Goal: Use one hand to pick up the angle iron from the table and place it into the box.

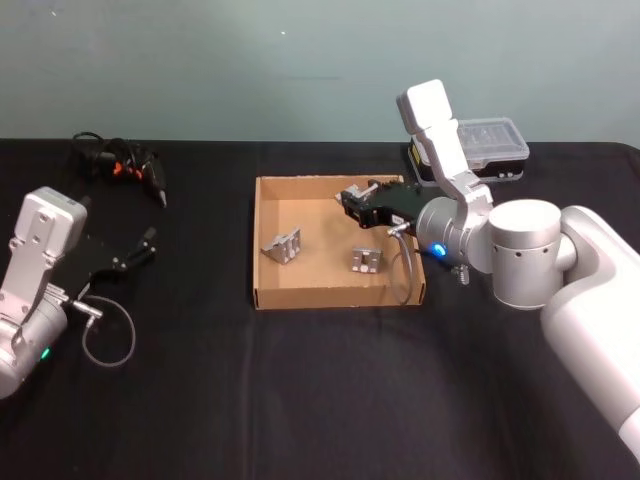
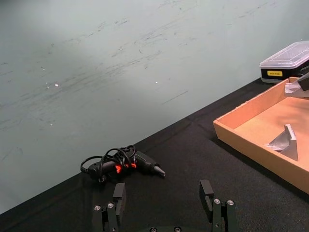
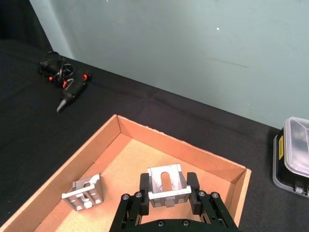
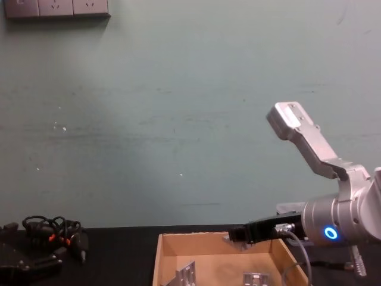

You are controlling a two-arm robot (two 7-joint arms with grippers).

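A pale green wall stands behind the black table (image 1: 200,400). The right gripper (image 3: 168,191) hangs above the far right part of the cardboard box (image 1: 268,300), its fingers (image 3: 193,185) clenched on an angle iron (image 3: 166,183), which is held clear of the box floor with its slotted face turned up toward the wrist camera. The bracket sits squarely between the fingers, so the drop point lies straight beneath; in the head view two more brackets already rest on the floor, one (image 1: 284,245) toward eight o'clock from the gripper and one (image 1: 364,259) near six o'clock. Releasing here looks likely to land the piece inside the walls, near the far wall. The left gripper (image 1: 140,248) rests over bare table at nine o'clock, well apart from the box, its fingers spread and holding nothing. A tangle of cables (image 1: 120,165) lies at the table's far left, and a plastic case (image 1: 480,148) sits beyond the box.
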